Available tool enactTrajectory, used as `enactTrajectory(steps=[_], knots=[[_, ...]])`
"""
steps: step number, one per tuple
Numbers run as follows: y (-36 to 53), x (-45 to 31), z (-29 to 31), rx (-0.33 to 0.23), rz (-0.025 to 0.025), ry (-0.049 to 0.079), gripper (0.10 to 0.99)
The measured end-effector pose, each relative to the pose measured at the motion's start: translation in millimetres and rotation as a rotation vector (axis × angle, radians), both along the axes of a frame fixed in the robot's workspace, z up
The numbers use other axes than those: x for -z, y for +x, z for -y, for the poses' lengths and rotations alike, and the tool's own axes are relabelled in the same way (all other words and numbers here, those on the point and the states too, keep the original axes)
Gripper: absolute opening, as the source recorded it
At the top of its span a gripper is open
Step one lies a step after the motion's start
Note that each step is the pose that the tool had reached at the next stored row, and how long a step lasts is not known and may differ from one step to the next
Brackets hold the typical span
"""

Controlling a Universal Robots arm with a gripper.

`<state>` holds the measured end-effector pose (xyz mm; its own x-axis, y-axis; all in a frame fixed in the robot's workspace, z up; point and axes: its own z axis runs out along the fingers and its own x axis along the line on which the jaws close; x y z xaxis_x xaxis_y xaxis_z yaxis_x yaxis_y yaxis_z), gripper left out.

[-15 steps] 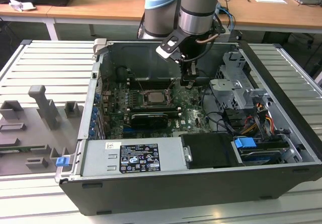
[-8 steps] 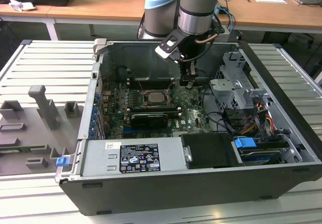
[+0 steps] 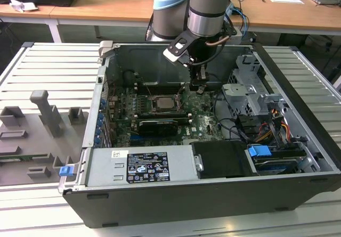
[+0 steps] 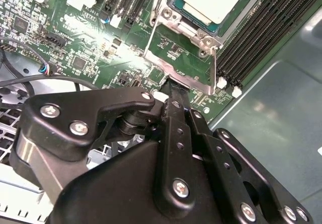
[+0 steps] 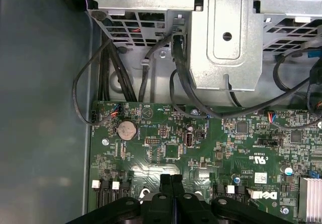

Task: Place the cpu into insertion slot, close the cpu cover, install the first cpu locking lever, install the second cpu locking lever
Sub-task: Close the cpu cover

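So here's the setup: a pale grey ribbed metal counter [image 3: 42,61] with a big black computer case [image 3: 213,194] lying open on it, and my arm reaching down inside. The floor of the case is the green circuit board [image 5: 166,148].

My black gripper [image 4: 173,84] is narrow, fingers pressed together, and I can't see anything in it. In the second wrist view the tips sit right at the outer lip of the silvery square cpu cover [image 4: 160,65], which is flipped open away from the socket, with board showing through its big opening.

The pale silver-grey square cpu [image 4: 216,0] is seated in the dark insertion slot [image 4: 191,20], so I reckon step one is done and closing the cover is the step in hand. That calls for swinging the frame over on its hinge so it lands flat on the chip without nudging it.

Hard to tell:
- whether my tips touch the lip or are just beside it
- how steeply the cover is tilted
- whether the thin metal rod [image 4: 216,63] by the frame is a locking lever

My own linkage blocks the near part of the board.
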<state>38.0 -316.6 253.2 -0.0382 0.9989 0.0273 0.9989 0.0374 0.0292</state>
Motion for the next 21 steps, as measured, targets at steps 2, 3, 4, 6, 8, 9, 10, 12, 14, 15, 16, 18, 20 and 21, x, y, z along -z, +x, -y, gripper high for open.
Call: enactTrajectory(steps=[2,3,4,6,8,9,10,12,14,15,16,18,20,21], knots=[[-0.3,0.0,0.0,0.0,0.0,0.0,0.106],[-0.6,0.0,0.0,0.0,0.0,0.0,0.106],[-0.9,0.0,0.0,0.0,0.0,0.0,0.106],[-2.4,0.0,0.0,0.0,0.0,0.0,0.106],[-2.9,0.0,0.0,0.0,-0.0001,0.0,0.106],[-3.4,0.0,0.0,0.0,0.0,0.0,0.106],[-4.2,0.0,0.0,0.0,0.0,0.0,0.106],[-5.1,0.0,0.0,0.0,0.0,0.0,0.106],[-5.9,0.0,0.0,0.0,0.0,0.0,0.106],[-6.4,0.0,0.0,0.0,0.0,0.0,0.106],[-6.8,0.0,0.0,0.0,0.0,0.0,0.106],[-7.4,0.0,0.0,0.0,0.0,0.0,0.106],[-8.1,0.0,0.0,0.0,0.0,0.0,0.106],[-8.5,0.0,0.0,0.0,0.0,0.0,0.106]])
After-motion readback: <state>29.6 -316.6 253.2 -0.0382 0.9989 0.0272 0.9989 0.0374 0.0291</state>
